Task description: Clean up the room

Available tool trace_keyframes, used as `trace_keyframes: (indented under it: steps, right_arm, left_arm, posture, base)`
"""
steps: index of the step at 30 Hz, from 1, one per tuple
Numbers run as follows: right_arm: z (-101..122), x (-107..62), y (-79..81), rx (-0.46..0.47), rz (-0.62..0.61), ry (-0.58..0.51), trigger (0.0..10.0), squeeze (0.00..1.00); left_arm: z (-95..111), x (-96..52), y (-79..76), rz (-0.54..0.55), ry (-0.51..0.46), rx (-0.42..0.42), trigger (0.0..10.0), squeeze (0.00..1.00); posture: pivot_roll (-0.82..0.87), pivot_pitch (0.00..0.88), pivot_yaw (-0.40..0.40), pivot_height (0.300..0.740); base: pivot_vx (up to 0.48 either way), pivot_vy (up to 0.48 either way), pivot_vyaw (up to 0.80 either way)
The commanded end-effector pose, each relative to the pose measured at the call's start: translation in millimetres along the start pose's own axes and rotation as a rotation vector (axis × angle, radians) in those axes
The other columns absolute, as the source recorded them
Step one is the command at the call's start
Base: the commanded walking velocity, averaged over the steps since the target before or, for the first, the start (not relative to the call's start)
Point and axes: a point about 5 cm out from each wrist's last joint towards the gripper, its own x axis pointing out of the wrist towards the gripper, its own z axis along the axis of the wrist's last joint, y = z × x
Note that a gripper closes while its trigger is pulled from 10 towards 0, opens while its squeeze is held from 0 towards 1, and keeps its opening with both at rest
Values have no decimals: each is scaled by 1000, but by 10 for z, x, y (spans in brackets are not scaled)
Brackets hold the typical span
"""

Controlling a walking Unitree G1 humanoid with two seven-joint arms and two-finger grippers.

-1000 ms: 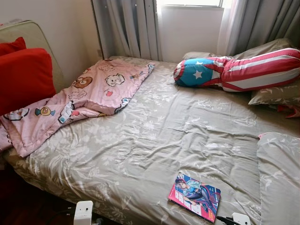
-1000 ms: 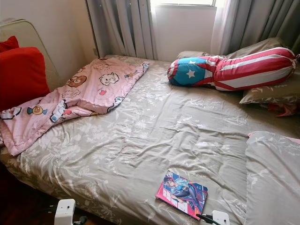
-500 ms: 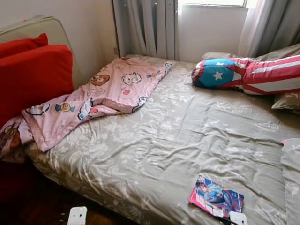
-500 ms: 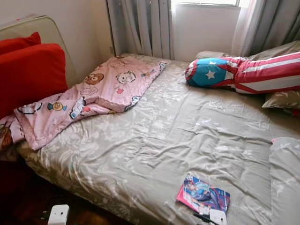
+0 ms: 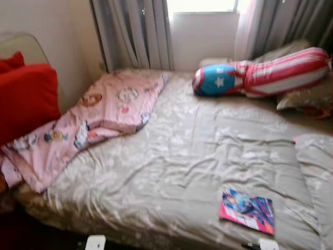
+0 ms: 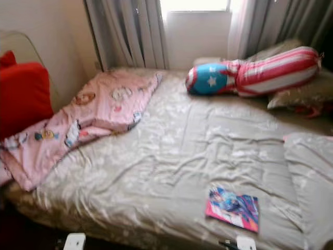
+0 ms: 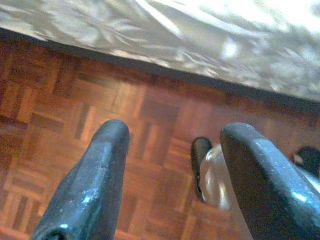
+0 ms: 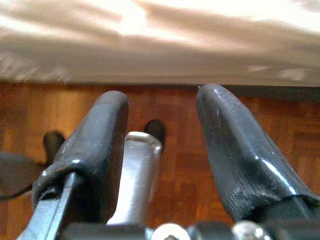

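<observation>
Room: tidying appears barely begun, judged from the bed [image 5: 171, 156].

Left eye view, blurred. A book [image 5: 247, 211] lies flat near the bed's front edge, toward its right corner, not yet picked up. A pink blanket [image 5: 88, 122] lies crumpled along the left edge, partly hanging off, beside a red cushion [image 5: 26, 99]. A striped bolster [image 5: 265, 73] lies across the far right corner on grey pillows.

Right eye view: same layout; the cover is wrinkled, unsmoothed.

Left wrist view: the left gripper [image 7: 172, 175] hangs over the parquet floor [image 7: 60, 100] just off the bed's edge, fingers spread, nothing between them.

Right wrist view: the right gripper [image 8: 162, 145] likewise hangs over the floor by the bed's edge, fingers apart, empty.

Remaining, as I judge: remove the book, fold the blanket, straighten the pillows.
</observation>
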Motion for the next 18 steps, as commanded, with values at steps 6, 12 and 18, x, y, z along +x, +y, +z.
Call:
trace_keyframes:
  steps: [6,12,18]
  right_arm:
    - [64,24,59,6,15,-18,10000,0]
    - [68,26,63,11,11,-18,10000,0]
    - [73,31,84,17,13,-19,10000,0]
  left_arm:
    - [-103,-48,223,47,35,-15,10000,0]
    - [-94,-60,303,56,27,-17,10000,0]
    - [-69,-49,286,57,21,-20,10000,0]
  posture:
    - [18,0,44,740]
    - [20,0,47,740]
    - [32,0,48,740]
  base:
    - [0,457,0]
    - [0,457,0]
    - [0,454,0]
